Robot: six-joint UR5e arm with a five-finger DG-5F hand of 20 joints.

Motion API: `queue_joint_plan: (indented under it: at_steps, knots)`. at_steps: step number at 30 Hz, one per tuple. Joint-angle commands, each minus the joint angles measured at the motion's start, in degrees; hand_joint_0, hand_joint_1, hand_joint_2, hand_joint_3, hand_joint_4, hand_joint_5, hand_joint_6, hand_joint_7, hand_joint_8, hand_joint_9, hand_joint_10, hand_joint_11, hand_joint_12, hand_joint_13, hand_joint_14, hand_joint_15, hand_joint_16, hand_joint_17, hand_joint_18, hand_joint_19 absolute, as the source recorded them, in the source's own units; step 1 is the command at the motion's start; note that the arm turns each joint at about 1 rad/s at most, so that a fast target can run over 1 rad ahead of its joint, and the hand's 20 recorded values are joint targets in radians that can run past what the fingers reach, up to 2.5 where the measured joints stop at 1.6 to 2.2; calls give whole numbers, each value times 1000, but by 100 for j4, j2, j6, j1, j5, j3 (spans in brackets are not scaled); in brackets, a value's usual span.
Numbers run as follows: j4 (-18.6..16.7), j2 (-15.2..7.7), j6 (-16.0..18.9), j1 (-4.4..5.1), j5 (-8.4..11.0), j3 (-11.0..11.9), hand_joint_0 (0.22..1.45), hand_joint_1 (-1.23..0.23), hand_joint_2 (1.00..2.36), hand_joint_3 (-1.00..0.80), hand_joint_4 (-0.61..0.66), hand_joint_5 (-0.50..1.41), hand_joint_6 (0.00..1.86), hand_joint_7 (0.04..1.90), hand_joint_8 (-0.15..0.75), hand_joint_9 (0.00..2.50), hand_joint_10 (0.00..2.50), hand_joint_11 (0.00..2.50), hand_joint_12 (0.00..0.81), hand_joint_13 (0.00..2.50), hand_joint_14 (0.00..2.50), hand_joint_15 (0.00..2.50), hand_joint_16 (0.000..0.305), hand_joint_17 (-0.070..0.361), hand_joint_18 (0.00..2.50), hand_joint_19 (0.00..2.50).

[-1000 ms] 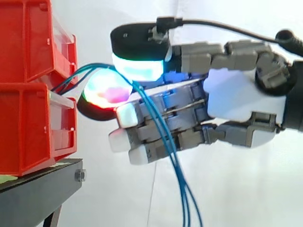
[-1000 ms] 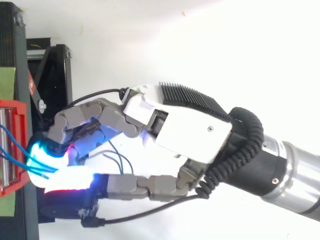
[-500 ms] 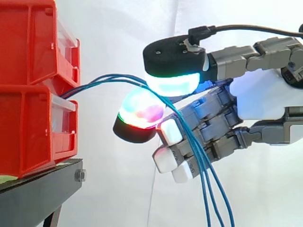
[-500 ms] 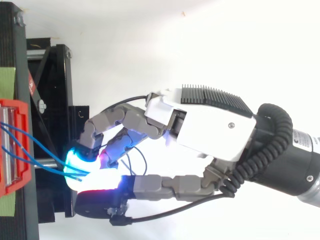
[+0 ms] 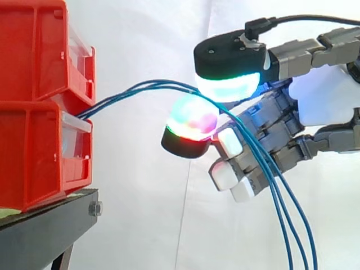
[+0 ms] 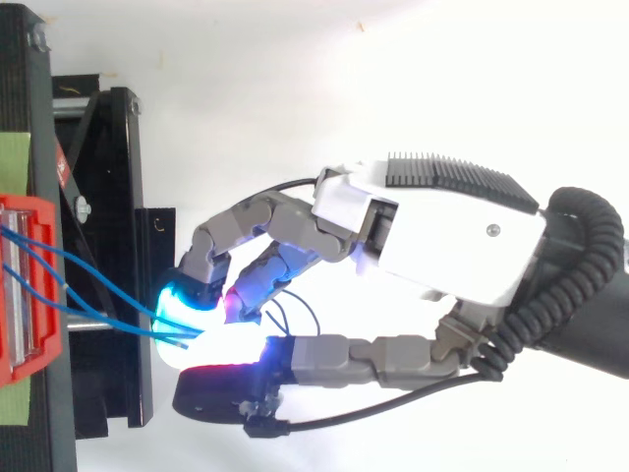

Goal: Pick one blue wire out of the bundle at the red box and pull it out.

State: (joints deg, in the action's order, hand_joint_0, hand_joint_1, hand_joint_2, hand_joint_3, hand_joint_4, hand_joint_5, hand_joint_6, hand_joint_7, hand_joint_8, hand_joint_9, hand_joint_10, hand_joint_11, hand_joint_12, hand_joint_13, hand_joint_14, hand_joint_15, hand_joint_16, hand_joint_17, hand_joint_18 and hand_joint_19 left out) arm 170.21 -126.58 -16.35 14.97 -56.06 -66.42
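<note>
Two stacked red bins (image 5: 34, 112) stand at the left on a black stand (image 5: 45, 225). A bundle of three blue wires (image 5: 146, 87) comes out of the gap between the bins, arcs rightward and hangs down past the hand. My hand (image 5: 326, 101) hovers to the right of the bins, well clear of them. The wires are pinched between a cyan-green fingertip (image 5: 228, 87) above and a red-green one (image 5: 194, 118) below. In the top view the wires (image 6: 88, 270) run from the red bin (image 6: 25, 285) to the glowing pads of the hand (image 6: 462, 236).
A white curtain hangs behind everything. The black stand's frame (image 6: 108, 197) lies beneath the stretched wires in the top view. The other fingers, with white pads (image 5: 228, 171), curl below the pinch with the wires draped over them.
The hand has moved right and slightly up, away from the bins, keeping its pinch. The blue wires have come further out and span a longer gap.
</note>
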Motion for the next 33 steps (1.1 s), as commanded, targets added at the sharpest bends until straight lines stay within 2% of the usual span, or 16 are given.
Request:
queue_joint_plan:
  at_steps: [1, 8, 13, 18, 21, 29, 30, 31, 33]
  knots:
    - [92, 28, -9, -38, -10, 6, 622, -736, 1013, -8, 63, -169, 982, 878, 378, 962, 11, 759, 450, 893, 15, 500, 61, 137, 810, 400]
    - [92, 72, -237, -117, 34, 6, 621, -734, 1014, -5, 63, -170, 981, 881, 375, 960, 11, 762, 448, 890, 15, 496, 60, 136, 807, 400]
    - [83, 143, -686, -205, 78, 6, 621, -733, 1014, -10, 65, -171, 981, 880, 373, 956, 8, 760, 450, 890, 16, 499, 60, 135, 802, 401]
    - [83, 187, -949, -231, 86, 6, 619, -731, 1014, -16, 79, -171, 981, 862, 375, 950, 11, 751, 451, 887, 16, 501, 60, 136, 799, 403]
    - [83, 195, -1090, -240, 86, -3, 634, -741, 1016, -87, 81, -181, 980, 869, 366, 931, 12, 777, 439, 871, 15, 499, 57, 129, 772, 407]
    - [171, 362, -1072, -266, 34, 6, 667, -835, 1016, -250, 128, -193, 987, 862, 345, 903, 11, 837, 419, 839, 18, 501, 54, 121, 750, 391]
    - [232, 398, -1046, -266, 25, 6, 669, -841, 1015, -256, 133, -193, 988, 862, 346, 902, 12, 834, 419, 840, 16, 503, 54, 121, 751, 396]
    - [443, 459, -932, -266, -10, -3, 678, -854, 1015, -277, 147, -193, 990, 851, 345, 895, 9, 842, 421, 842, 16, 494, 54, 121, 757, 381]
    - [522, 477, -879, -266, -37, -3, 683, -861, 1014, -295, 158, -194, 990, 855, 347, 891, 12, 843, 421, 842, 18, 495, 53, 120, 772, 380]
